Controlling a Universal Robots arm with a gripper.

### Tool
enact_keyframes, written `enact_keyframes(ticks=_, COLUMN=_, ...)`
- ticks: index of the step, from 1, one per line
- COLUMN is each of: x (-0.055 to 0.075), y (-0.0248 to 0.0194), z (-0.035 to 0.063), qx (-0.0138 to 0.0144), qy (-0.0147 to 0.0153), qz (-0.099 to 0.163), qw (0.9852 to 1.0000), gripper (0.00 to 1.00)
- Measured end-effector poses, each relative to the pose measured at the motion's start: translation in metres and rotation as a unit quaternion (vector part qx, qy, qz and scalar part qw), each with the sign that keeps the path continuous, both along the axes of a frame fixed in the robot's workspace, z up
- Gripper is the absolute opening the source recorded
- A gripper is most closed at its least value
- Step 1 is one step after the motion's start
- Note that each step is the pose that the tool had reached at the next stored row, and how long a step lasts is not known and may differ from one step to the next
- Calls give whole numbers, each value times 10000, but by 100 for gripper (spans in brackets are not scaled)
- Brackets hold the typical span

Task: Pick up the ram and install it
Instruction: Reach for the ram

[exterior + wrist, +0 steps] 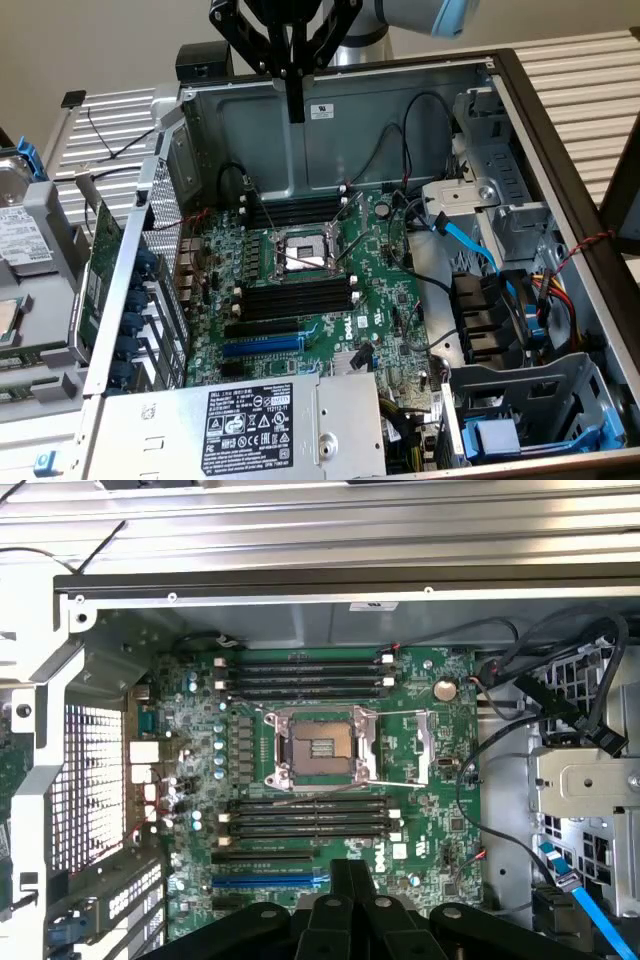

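Note:
My gripper (pixel 295 100) hangs high over the open computer case, above the far bank of black memory slots (pixel 295 212). Its dark fingers are pressed together with nothing between them. In the wrist view the gripper (pixel 350 880) looks straight down on the green motherboard (pixel 410 820). A second bank of memory slots (pixel 305 820) lies just ahead of the fingertips, and another bank of slots (pixel 300 675) lies beyond the open CPU socket (pixel 320 750). All the slots look empty. The ram is out of view.
A green expansion card (pixel 100 255) stands outside the case wall at the exterior view's left, near a hard drive (pixel 25 235). The power supply (pixel 250 420) fills the near side. A blue cable (pixel 470 240), loose wires and drive cages (pixel 530 420) crowd the exterior view's right.

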State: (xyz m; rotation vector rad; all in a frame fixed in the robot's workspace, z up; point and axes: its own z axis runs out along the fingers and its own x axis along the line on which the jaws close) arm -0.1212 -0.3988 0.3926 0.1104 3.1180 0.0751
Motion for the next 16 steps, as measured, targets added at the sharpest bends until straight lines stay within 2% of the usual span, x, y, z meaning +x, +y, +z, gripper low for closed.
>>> enact_keyframes(ticks=6, x=-83, y=0, z=0, qx=0, qy=-1, qz=0, qw=10000, gripper=11)
enact_keyframes(ticks=10, x=-249, y=0, z=0, qx=0, qy=-13, qz=0, qw=10000, gripper=11)
enact_keyframes(ticks=16, x=-500, y=-1, z=0, qx=0, qy=-14, qz=0, qw=10000, gripper=11)
